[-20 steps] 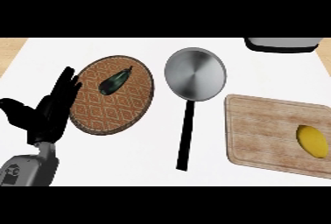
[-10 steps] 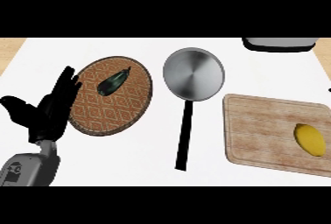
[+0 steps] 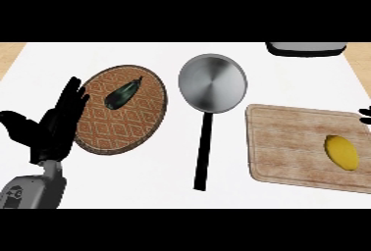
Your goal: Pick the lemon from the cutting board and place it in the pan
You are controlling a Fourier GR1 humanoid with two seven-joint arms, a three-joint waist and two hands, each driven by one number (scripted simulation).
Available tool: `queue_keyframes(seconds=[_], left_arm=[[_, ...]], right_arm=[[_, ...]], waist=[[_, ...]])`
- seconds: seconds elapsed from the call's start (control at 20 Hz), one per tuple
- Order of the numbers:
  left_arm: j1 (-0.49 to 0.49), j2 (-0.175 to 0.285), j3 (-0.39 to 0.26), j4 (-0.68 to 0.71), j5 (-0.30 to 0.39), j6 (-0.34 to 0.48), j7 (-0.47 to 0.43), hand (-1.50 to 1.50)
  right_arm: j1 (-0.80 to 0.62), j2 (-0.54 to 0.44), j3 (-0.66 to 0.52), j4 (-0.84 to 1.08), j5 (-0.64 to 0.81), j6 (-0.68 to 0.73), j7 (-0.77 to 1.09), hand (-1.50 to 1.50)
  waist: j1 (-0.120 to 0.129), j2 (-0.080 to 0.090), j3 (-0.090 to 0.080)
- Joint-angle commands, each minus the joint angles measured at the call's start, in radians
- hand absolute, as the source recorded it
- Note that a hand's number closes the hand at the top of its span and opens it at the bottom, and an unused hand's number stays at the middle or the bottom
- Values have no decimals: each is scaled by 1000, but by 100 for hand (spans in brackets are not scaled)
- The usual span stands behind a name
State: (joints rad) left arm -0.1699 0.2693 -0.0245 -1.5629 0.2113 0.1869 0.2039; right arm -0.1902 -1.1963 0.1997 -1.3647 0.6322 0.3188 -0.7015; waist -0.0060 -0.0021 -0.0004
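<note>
Since the yellow oval lemon (image 3: pixel 342 152) lies at the 3 o'clock end of the pale wooden rectangular cutting board (image 3: pixel 282 142), close to the view's right edge, the reach looks to belong to the robot's right hand (image 3: pixel 366 115). Only a black sliver of it shows at that edge, near the lemon's 1 o'clock, too little for me to tell whether it is open or closed. The lemon's long axis runs from about 11 o'clock to 5 o'clock, so a grasp would probably close across its short width, from 2 and 8 o'clock. The left hand (image 3: pixel 54 127) rests open and upright at the 9 o'clock side of the white tabletop (image 3: pixel 145 186), well apart from the board, with the brown patterned round mat (image 3: pixel 123 127) and the pan between them. From the lemon, the round steel pan (image 3: pixel 212 82) lies at about 10 o'clock, its black handle (image 3: pixel 203 152) pointing to 6 o'clock near the board's edge, so the carry would head toward 10 o'clock across the board.
</note>
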Motion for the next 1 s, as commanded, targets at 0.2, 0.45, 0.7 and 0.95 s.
queue_keyframes(seconds=[0.2, 0.45, 0.7, 0.95], left_arm=[[19, -10, 38, -5, -4, -41, -23, 0], [-28, -31, 41, 20, -28, -28, 1, 0], [2, 9, 76, -48, -5, -76, 36, 0], [4, -27, 79, -6, -34, -85, 0, 0]], right_arm=[[57, 95, -82, -76, 69, 12, 29, -150], [42, 165, -64, -222, 123, 138, 189, -150], [58, 215, -83, -114, 220, 74, 164, -150], [29, 272, -105, -143, 287, 140, 165, -150]], waist=[[8, 2, 0], [6, 2, 0], [13, 3, 1], [8, 2, 0]])
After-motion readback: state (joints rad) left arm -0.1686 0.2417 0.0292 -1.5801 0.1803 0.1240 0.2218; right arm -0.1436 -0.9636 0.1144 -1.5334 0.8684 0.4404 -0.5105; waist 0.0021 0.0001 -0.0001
